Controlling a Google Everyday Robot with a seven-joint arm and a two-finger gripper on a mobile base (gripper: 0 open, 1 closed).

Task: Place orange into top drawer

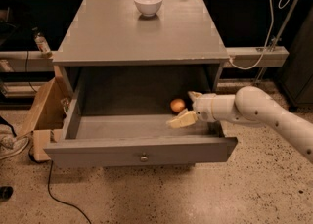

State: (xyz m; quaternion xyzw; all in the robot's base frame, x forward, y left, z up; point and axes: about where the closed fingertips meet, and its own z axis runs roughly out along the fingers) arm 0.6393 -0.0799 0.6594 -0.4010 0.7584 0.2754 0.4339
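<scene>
The top drawer (pixel 142 152) is pulled wide open; it is grey, with a small round metal knob at the middle of its front panel. The orange (pixel 177 105) lies on the drawer floor right of the middle, about halfway back. My gripper (pixel 187 106) reaches into the drawer from the right, just beside the orange. Its fingers (pixel 181 120) are spread open, one in front of the orange and one behind it, and it holds nothing.
A white bowl (pixel 148 3) stands at the back of the grey cabinet top (pixel 137 32). A cardboard box (pixel 41 120) sits on the floor at the left of the cabinet. A white cable (pixel 266 27) hangs at the right. A black cord (pixel 58 193) lies on the speckled floor.
</scene>
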